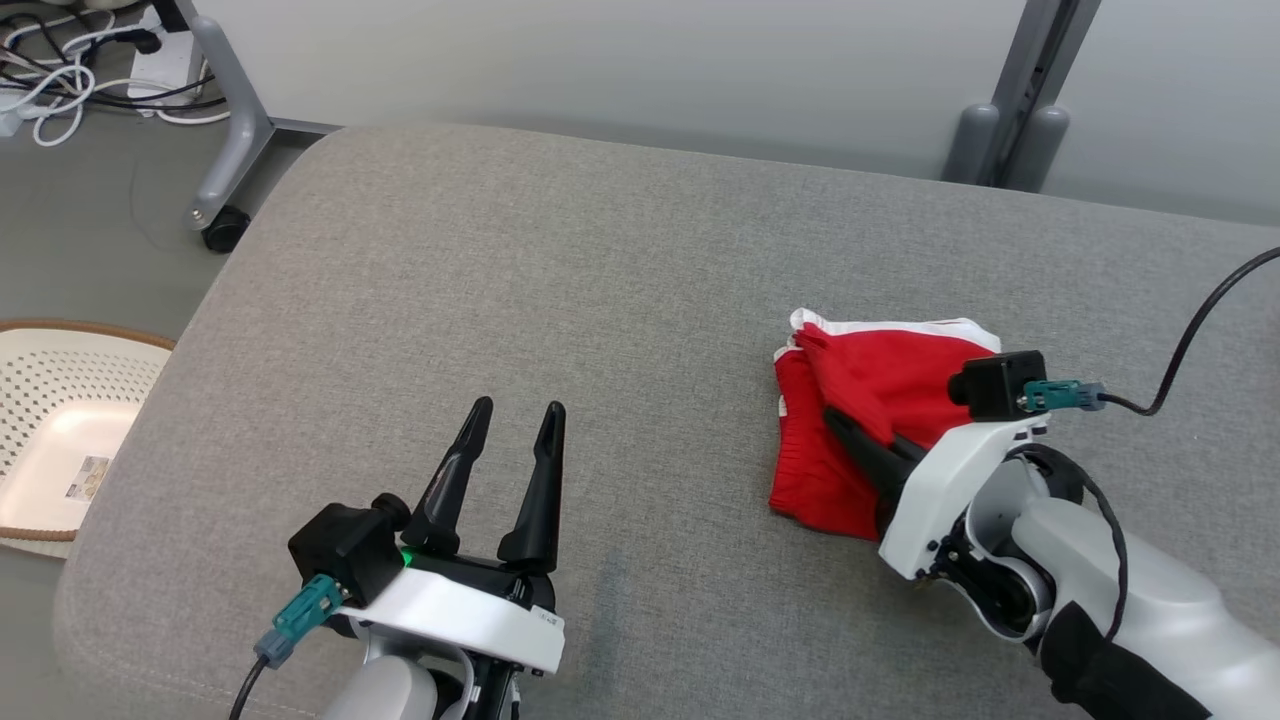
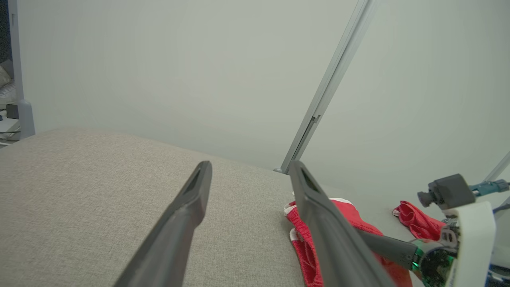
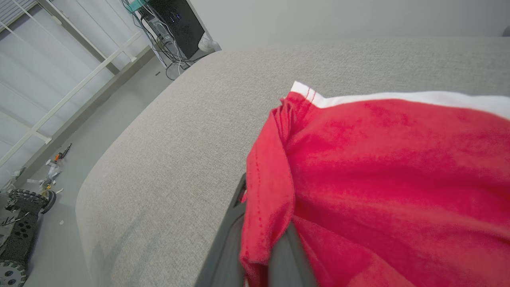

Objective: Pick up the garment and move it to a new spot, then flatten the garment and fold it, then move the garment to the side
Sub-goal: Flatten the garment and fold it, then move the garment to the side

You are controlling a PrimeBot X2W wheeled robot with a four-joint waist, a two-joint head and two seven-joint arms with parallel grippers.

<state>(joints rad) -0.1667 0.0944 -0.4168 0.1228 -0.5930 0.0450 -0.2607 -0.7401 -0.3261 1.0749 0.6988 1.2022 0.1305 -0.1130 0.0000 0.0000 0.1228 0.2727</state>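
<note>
Right gripper (image 1: 838, 424): both fingers pinched together on a fold of one of two red fabric garments with white trim (image 1: 870, 370). Possibly shorts, too bunched to tell. It sits on the right part of the grey woven cushion (image 1: 600, 280). Left gripper (image 1: 518, 412): two fingers spread, over the cushion, well apart from the garment. One white perforated basket (image 1: 60, 420) beside the cushion, far left.

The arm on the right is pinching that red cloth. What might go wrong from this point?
1. The right gripper is shut on just a narrow fold of the red garment; the fold may slip out, or only the top layer may lift.
2. The left gripper stands open and apart from the cloth, so a one-sided pull could drag it crumpled across the gray padded surface.
3. The black cable at the right wrist hangs loose and might snag.
</note>
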